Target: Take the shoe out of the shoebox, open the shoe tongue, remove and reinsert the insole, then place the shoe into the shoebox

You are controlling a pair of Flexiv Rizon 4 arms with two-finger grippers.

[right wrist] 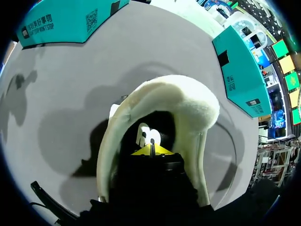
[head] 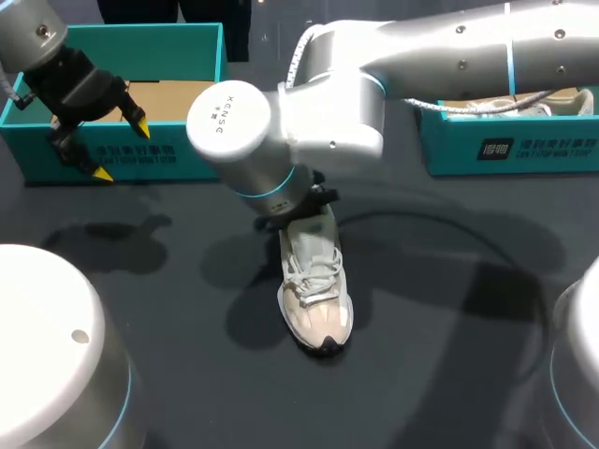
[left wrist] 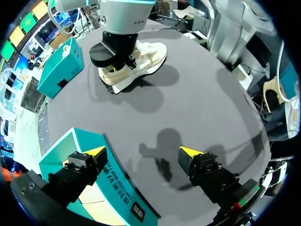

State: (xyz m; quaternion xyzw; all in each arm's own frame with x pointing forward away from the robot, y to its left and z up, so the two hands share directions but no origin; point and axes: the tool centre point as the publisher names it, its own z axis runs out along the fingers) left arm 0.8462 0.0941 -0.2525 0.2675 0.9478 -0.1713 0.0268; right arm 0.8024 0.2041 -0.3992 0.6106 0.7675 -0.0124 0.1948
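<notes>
A cream and white laced shoe (head: 315, 285) stands on the dark table, toe toward the near edge. My right arm reaches in past the middle, and its gripper (head: 301, 213) is down inside the shoe's heel opening. In the right wrist view the padded collar (right wrist: 188, 106) rings the gripper (right wrist: 151, 149), whose yellow tips are shut together in front of small white shapes that look like print on the insole. My left gripper (head: 120, 150) hangs open above the front wall of the left teal shoebox (head: 178, 154); nothing is between its fingers (left wrist: 142, 153). The left wrist view also shows the shoe (left wrist: 148, 54).
A second teal shoebox (head: 510, 150) at the back right holds another pale shoe (head: 552, 101). The right arm's thick links cross above the table's middle. Bare tabletop (head: 440, 309) lies around the shoe, and both teal boxes (right wrist: 240, 70) stand well away from it.
</notes>
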